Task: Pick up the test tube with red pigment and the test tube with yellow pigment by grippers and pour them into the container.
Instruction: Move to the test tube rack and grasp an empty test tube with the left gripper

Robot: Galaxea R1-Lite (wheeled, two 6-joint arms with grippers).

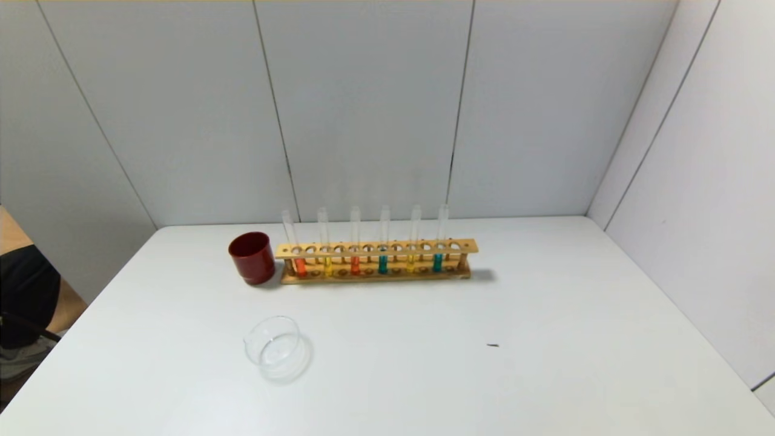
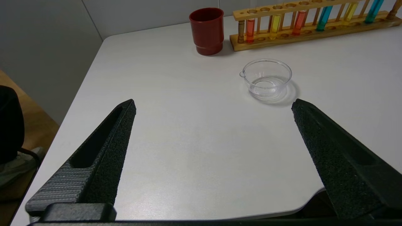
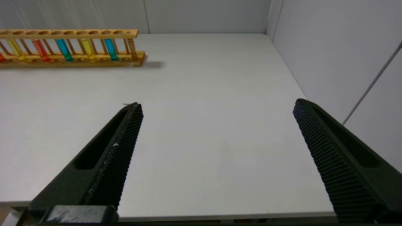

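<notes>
On the white table [image 1: 545,339], toward the back, wooden rack [image 1: 375,261] holds six upright tubes in a row. From the robot's left: test tube with red pigment [image 1: 299,264] at the rack's left end, then test tube with yellow pigment [image 1: 327,265], second orange-red tube [image 1: 355,264], teal tube [image 1: 382,263], second yellow tube [image 1: 410,262], second teal tube [image 1: 437,261]. Dark red cup [image 1: 252,258] stands just beside the rack's left end. Container [image 1: 275,347], clear glass dish with small lip, sits apart from the rack, nearer the robot, below the cup in the head view; looks empty. Small dark speck [image 1: 493,345] on the table to the right.

Left gripper [image 2: 213,105] hovers over the table's near-left edge, jaws spread wide, holding nothing; dish and cup lie ahead of it. Right gripper [image 3: 218,105] over the near-right edge, jaws also spread wide, nothing between them; rack's right end is far ahead. Neither gripper shows in the head view.
</notes>
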